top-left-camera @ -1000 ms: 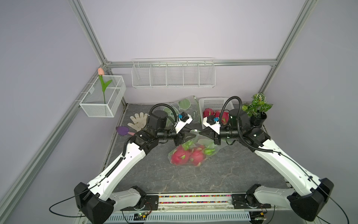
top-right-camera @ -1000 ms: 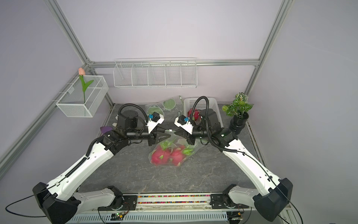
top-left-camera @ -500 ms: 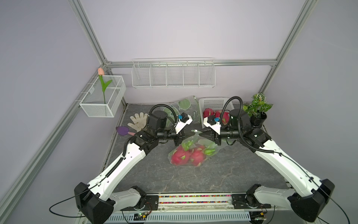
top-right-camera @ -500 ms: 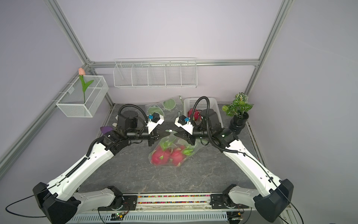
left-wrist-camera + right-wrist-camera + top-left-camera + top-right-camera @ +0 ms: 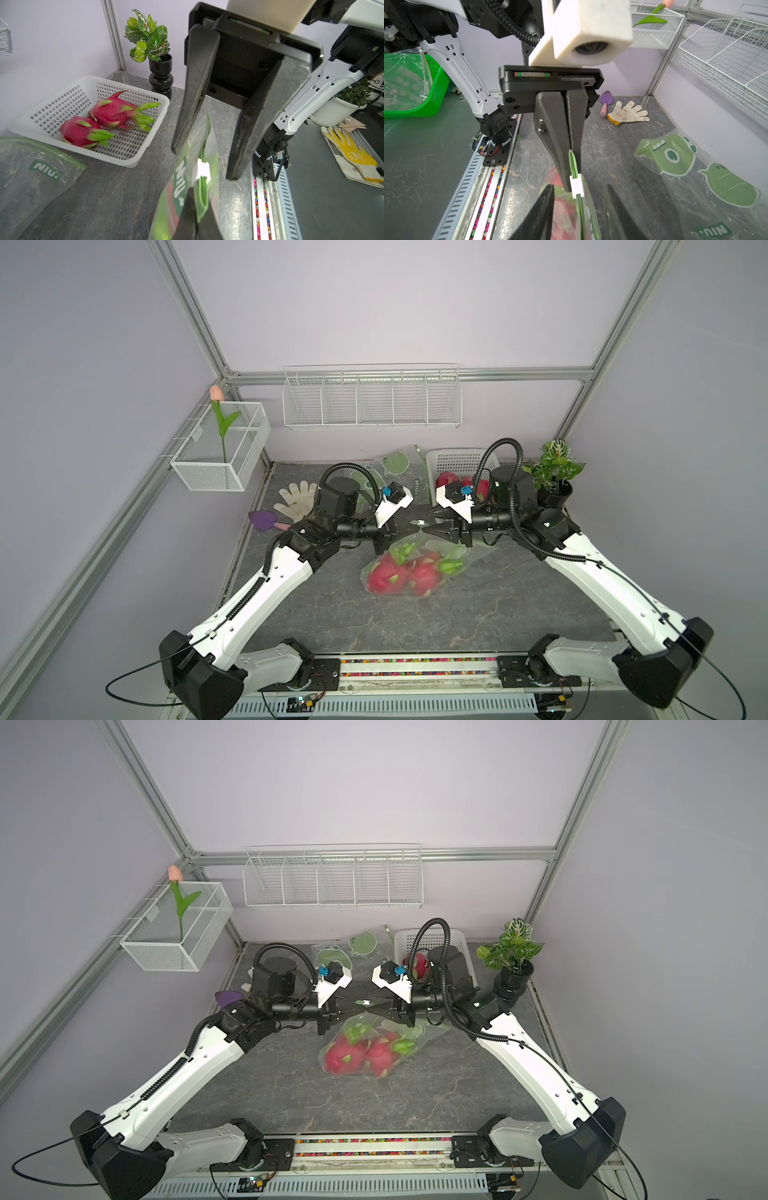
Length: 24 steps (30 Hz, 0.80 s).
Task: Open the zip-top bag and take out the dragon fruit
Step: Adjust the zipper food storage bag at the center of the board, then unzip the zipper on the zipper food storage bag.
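The left gripper (image 5: 572, 176) is pinched tight on the green zip edge of the bag (image 5: 180, 187), beside the white slider (image 5: 200, 170). The right gripper (image 5: 205, 163) stands partly spread astride that edge, seemingly gripping nothing. Two dragon fruit (image 5: 386, 574) lie inside the bag on the table (image 5: 457, 626); two more sit in the basket (image 5: 52, 104).

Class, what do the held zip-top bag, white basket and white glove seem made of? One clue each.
Held zip-top bag: clear glossy plastic film; dragon fruit shows through.
White basket: moulded plastic, likely; perforated walls.
White glove: knitted fabric, probably cotton; limp fingers.
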Available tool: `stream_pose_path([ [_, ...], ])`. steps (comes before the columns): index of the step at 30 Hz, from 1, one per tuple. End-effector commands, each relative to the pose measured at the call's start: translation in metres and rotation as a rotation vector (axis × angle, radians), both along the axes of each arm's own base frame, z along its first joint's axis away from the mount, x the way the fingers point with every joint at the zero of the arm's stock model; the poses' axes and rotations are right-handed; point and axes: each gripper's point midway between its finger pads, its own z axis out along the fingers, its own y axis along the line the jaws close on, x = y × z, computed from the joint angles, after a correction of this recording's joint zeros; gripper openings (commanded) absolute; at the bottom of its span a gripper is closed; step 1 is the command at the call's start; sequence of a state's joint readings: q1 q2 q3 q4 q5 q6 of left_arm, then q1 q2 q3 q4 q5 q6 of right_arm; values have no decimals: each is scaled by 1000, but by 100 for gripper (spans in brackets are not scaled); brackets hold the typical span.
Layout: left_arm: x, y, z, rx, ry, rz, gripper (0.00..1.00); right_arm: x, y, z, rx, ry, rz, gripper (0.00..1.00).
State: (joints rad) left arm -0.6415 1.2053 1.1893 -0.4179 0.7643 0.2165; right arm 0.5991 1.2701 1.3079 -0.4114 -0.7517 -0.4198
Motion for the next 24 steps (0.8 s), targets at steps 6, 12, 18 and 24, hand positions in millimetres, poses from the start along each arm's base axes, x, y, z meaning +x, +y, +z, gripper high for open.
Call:
stream_pose_path([
  [6, 1, -2, 10, -22, -5, -15, 0, -8, 5, 6, 10, -19, 65, 34],
  [12, 3, -3, 11, -24, -3, -10, 0, -6, 6, 1, -11, -10, 71, 33],
  [18, 4, -4, 12, -25, 0, -8, 0, -6, 6, -1, -21, -20, 74, 22],
  [24, 5, -4, 14, -29, 1, -1, 0, -2, 6, -3, -30, -29, 57, 7],
])
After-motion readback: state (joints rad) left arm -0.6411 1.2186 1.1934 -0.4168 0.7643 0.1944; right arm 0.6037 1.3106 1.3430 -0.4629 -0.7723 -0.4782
